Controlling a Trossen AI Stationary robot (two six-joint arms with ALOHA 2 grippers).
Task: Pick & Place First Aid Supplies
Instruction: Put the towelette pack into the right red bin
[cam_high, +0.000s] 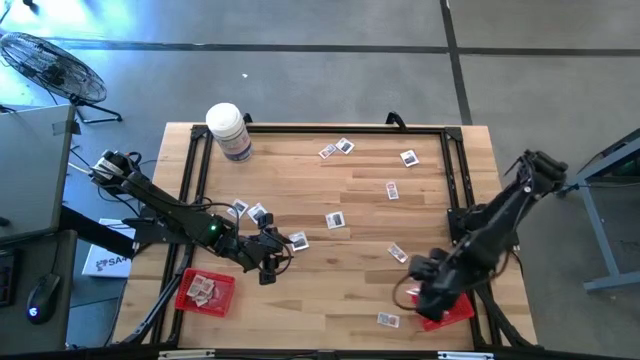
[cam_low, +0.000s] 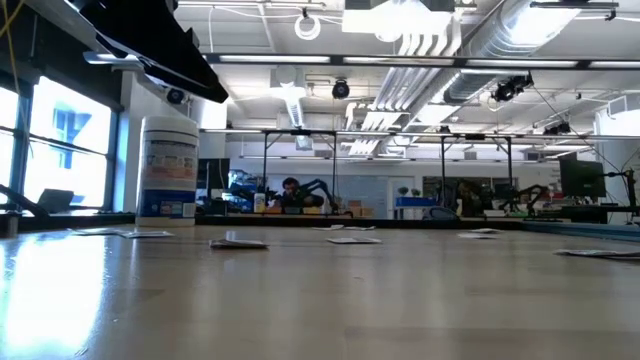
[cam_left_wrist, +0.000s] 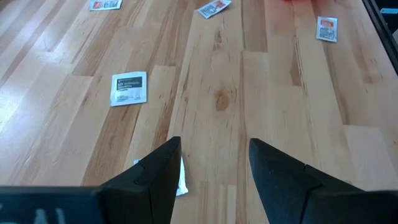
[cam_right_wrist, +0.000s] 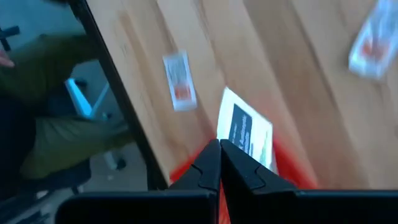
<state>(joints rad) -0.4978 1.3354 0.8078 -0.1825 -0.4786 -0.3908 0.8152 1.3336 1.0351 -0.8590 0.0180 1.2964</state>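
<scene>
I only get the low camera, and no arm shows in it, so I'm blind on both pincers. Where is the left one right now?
Observer: The left pincer is open, low over the wood beside the left red tray.
Operator: Is it on anything?
Observer: It holds nothing; a loose packet lies by one finger.
Operator: And the right one?
Observer: The right pincer is shut above the right red tray, with a white packet at its tips. Whether it grips that packet, I cannot tell.
Operator: Anything delivered?
Observer: A few packets lie in the left red tray.
</scene>
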